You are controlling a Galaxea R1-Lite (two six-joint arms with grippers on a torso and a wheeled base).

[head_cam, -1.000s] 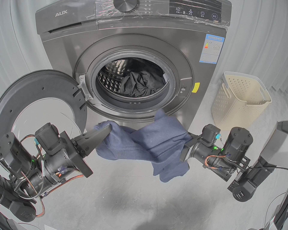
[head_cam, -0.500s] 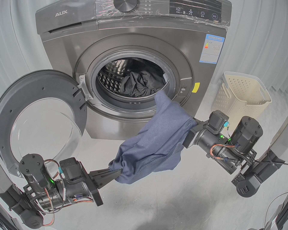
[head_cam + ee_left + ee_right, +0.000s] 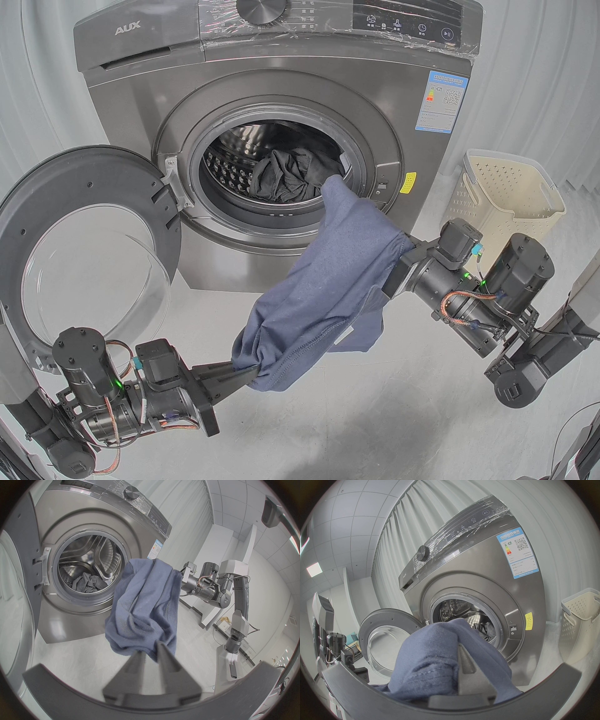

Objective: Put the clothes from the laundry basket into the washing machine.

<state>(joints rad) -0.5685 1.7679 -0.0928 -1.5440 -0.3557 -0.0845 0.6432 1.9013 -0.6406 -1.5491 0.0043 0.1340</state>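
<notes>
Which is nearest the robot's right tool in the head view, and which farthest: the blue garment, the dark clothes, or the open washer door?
From the right tool, head view:
1. Blue garment: gripped in that tool itself.
2. Dark clothes: inside the drum, toward the left.
3. Washer door: swung open, far on the left.

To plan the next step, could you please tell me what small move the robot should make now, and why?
Probably push the right gripper forward into the drum opening. The blue garment hangs stretched between both grippers, its upper end at the opening's rim, while the left gripper holds the other end low.
</notes>
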